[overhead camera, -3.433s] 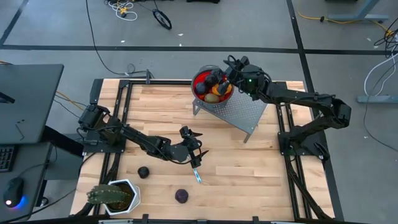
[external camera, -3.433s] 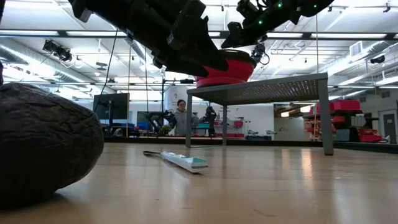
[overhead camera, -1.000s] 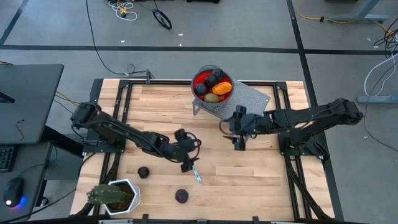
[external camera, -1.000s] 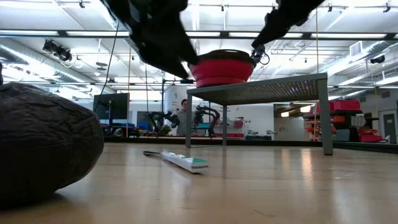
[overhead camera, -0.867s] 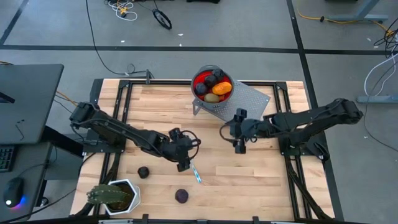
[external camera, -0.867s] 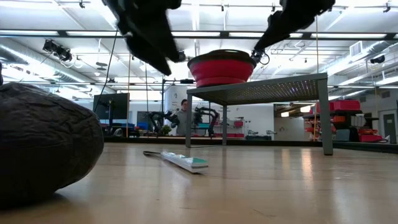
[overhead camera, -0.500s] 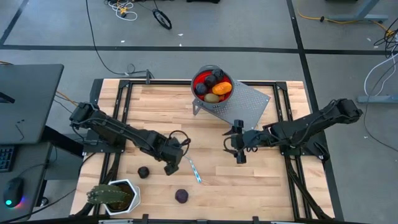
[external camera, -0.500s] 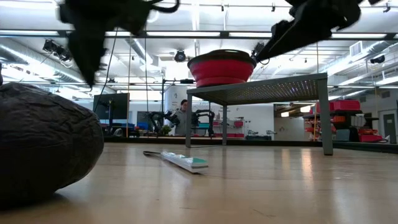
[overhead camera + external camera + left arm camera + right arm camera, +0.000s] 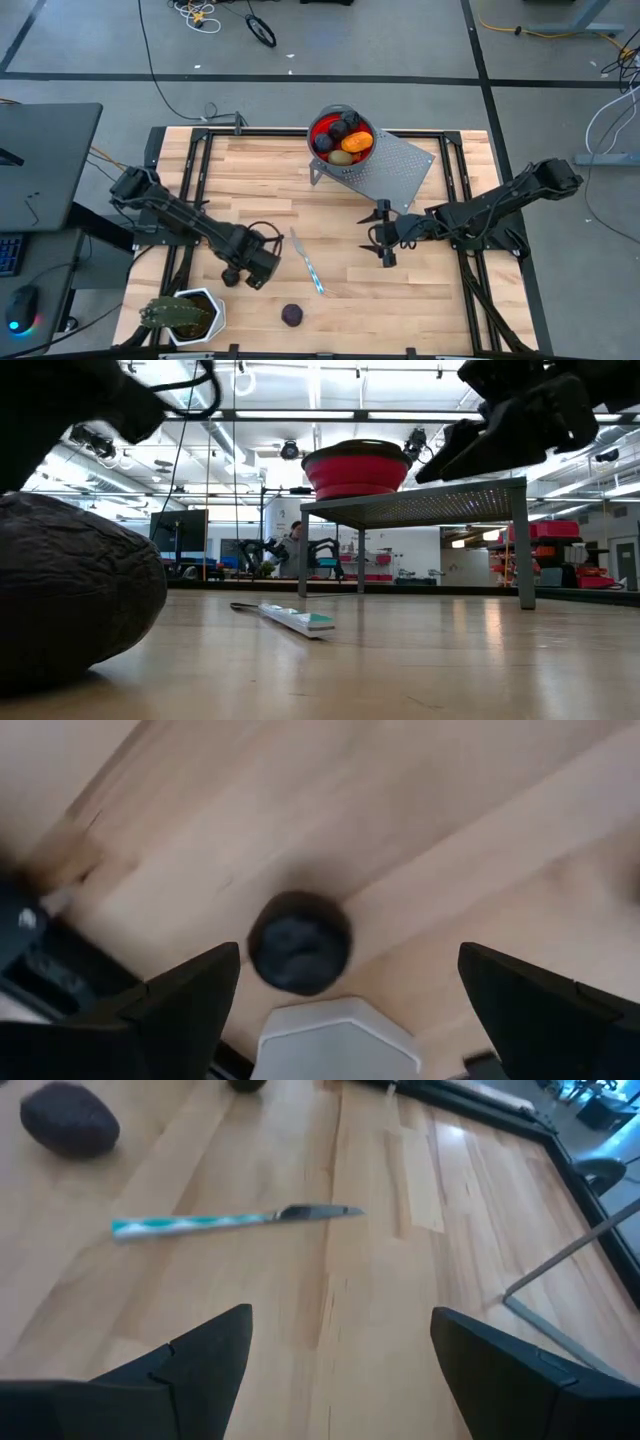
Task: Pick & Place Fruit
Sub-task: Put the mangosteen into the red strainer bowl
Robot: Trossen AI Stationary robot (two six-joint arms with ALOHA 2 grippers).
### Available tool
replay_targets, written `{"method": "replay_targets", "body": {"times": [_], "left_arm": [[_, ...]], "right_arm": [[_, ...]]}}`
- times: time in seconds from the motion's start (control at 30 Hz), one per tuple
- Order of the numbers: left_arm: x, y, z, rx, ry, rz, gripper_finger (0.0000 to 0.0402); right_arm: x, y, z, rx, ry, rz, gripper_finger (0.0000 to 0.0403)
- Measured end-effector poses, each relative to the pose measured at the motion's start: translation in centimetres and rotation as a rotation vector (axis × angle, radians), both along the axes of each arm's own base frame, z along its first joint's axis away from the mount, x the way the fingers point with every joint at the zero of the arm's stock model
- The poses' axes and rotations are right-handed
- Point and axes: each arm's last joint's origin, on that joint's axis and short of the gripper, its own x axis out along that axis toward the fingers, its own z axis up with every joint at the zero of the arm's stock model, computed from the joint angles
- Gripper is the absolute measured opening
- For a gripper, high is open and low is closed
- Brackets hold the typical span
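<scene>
left gripper (image 9: 252, 272): jaws wide, right above a dark fruit (image 9: 299, 941), which is mostly visible from overhead
right gripper (image 9: 386, 240): wide, empty
bowl (image 9: 341, 137): fruits piled, some buried

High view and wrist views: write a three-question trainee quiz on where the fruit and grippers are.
1. True or false: the knife lies inside the red bowl.
2. Which gripper hovers over a dark fruit: A left gripper, B right gripper?
3. Fill in: both grippers' fingers are ___.

Key: 1 false, it lies on the table; 2 A; 3 open.
</scene>
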Motion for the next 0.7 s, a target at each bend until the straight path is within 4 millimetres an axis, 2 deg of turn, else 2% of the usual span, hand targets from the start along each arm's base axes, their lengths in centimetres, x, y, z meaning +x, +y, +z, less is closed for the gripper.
{"method": "replay_targets", "body": {"times": [0.17, 0.4, 0.7], "left_arm": [[-1.3, -0.8, -1.7, 0.017, 0.053, 0.052, 0.0387], [-1.9, -2.3, -3.1, -0.023, 0.003, 0.071, 0.0387], [-3.9, -2.9, -5.4, -0.006, 0.051, 0.094, 0.0387]], "right_arm": [[-0.3, -0.1, -0.7, -0.005, 0.019, 0.013, 0.0318], [-0.1, 0.0, -0.3, -0.02, -0.018, 0.037, 0.0318], [-0.1, 0.0, -0.3, -0.019, -0.026, 0.038, 0.0318]]}}
